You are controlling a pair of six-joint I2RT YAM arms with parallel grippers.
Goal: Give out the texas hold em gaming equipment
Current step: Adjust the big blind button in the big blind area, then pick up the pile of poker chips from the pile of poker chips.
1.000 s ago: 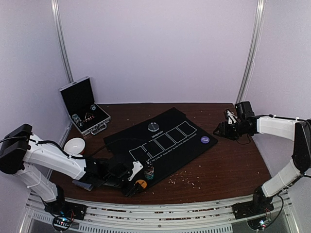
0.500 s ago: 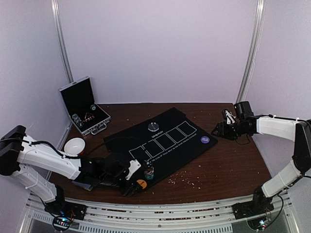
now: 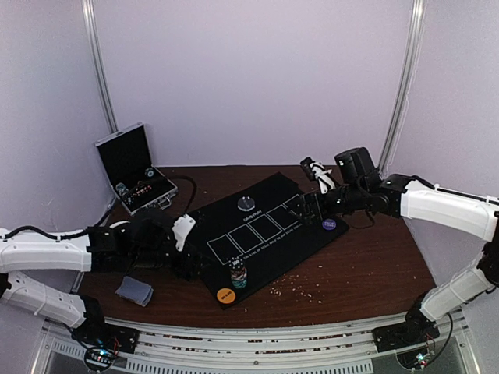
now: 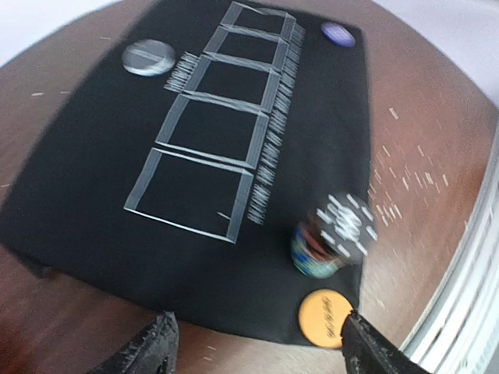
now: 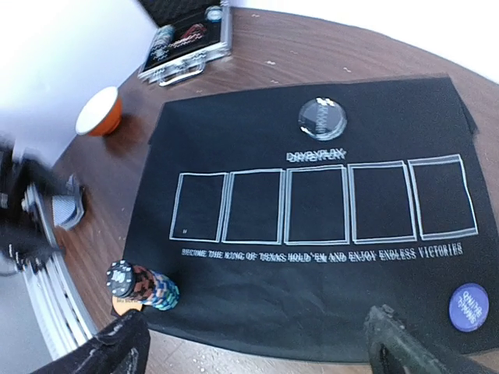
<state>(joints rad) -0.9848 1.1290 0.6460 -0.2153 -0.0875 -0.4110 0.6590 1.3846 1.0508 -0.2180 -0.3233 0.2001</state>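
A black mat (image 3: 204, 227) with five white card outlines lies mid-table. At its near corner a leaning stack of multicoloured poker chips (image 3: 238, 275) stands beside an orange disc (image 3: 226, 295). A clear disc (image 3: 246, 204) lies at the far edge and a purple disc (image 3: 329, 224) at the right corner. A grey-blue deck of cards (image 3: 134, 291) lies on the wood, left of the mat. My left gripper (image 3: 189, 261) hangs open and empty over the mat's left edge, with the chips (image 4: 331, 238) ahead of it. Above the right end my right gripper (image 3: 309, 207) is open wide and empty.
A silver hinged case (image 3: 137, 176) stands open at the back left with more chips inside. An orange-and-white bowl (image 5: 100, 111) sits near it, mostly hidden behind my left arm in the top view. Pale crumbs dot the wood right of the mat.
My left arm has drawn back to the left, away from the chips and orange disc, uncovering the cards. My right arm swung in from the right edge to the mat and opened wider.
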